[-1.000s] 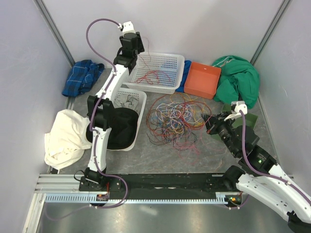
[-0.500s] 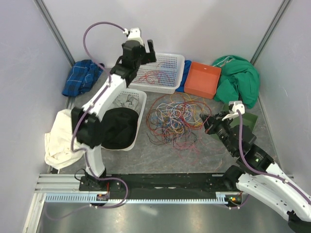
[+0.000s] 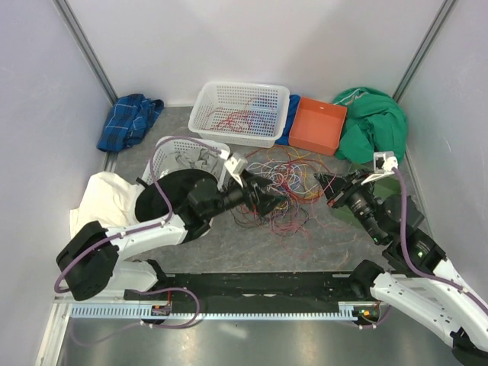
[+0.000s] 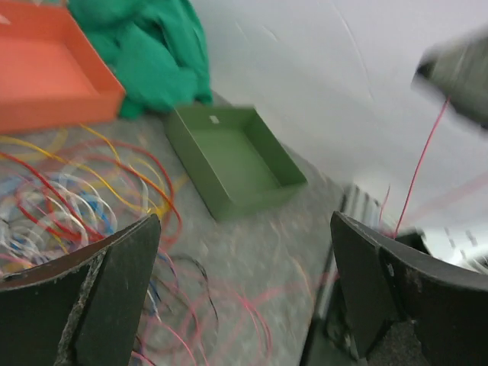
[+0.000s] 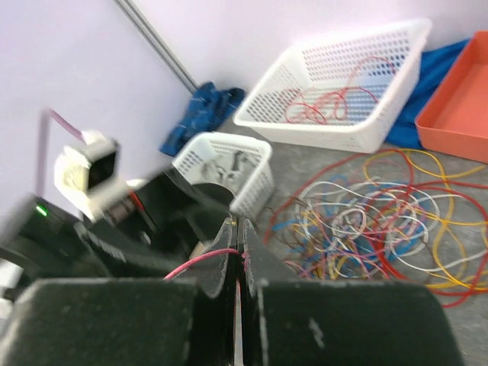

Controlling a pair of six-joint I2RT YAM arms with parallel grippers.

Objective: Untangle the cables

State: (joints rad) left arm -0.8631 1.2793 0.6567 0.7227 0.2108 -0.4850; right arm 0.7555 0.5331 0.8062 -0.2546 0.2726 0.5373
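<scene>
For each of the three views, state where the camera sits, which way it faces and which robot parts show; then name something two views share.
Top external: above and behind the robot, looking down on the table; left tool and right tool show at the cables.
Left wrist: on the left wrist, facing right toward the green box; its open fingers frame it.
Right wrist: on the right wrist, facing left toward the large white basket; its shut fingers pinch a red cable.
Shared: both wrist views show the cables.
</scene>
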